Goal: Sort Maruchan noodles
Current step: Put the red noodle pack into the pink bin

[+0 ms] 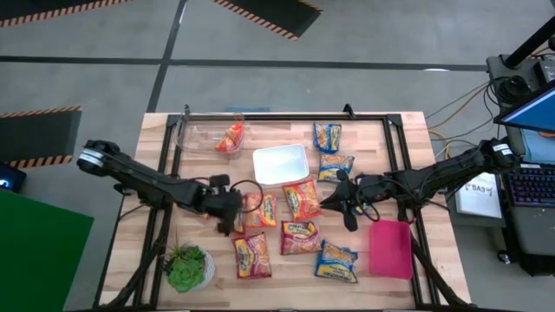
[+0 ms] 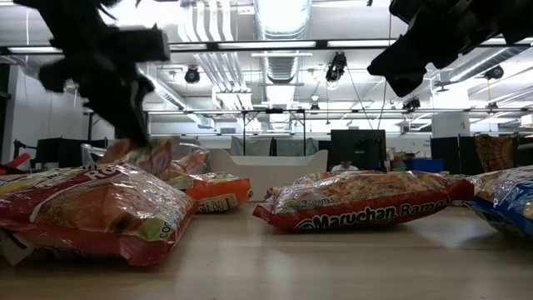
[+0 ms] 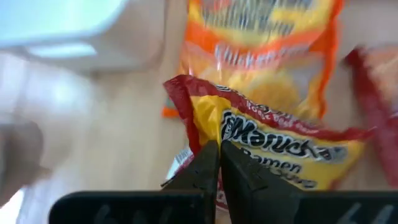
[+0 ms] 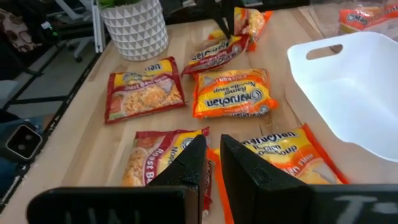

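The left tool (image 3: 219, 163) is clamped on the corner of a red noodle packet (image 3: 273, 149), which is lifted at one end above the counter (image 1: 156, 173) near its middle. An orange packet (image 3: 261, 56) lies just beyond it, beside the white bin (image 1: 280, 164). The right tool (image 4: 211, 163) is held nearly closed and empty above other packets. One orange packet (image 1: 230, 138) lies in the clear bin (image 1: 192, 132); the pink bin (image 1: 391, 249) sits right.
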Robot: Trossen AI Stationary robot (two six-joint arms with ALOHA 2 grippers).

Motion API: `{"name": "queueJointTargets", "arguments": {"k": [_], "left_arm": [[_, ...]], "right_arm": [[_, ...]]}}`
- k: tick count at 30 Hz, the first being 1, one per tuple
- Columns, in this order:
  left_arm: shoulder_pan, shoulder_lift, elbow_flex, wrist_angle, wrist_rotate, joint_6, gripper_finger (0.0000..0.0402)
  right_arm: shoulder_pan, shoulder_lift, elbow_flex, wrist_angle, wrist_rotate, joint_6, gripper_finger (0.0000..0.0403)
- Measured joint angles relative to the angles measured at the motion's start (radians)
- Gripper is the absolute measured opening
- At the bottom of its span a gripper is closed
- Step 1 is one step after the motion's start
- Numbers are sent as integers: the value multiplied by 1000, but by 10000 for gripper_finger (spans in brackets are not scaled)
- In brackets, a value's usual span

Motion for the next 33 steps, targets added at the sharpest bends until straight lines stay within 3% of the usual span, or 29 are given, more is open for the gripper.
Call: {"name": "queueJointTargets", "arguments": {"k": [5,14,17,19,27,33], "left_arm": [[-34,-87,13,31,-96,2,0],[-43,-143,13,283,-241,159,0],[-42,-144,13,294,-238,188,0],[-42,-143,13,284,-179,194,0],[-35,-94,6,272,-143,-41,11],[-35,-17,7,266,-141,-137,73]], "right_arm": [[0,0,0,1,1,5,36],[0,0,0,5,1,16,36],[0,0,0,5,1,23,36],[0,0,0,5,1,27,36],[0,0,0,5,1,32,36],[0,0,-1,5,1,32,36]]}}
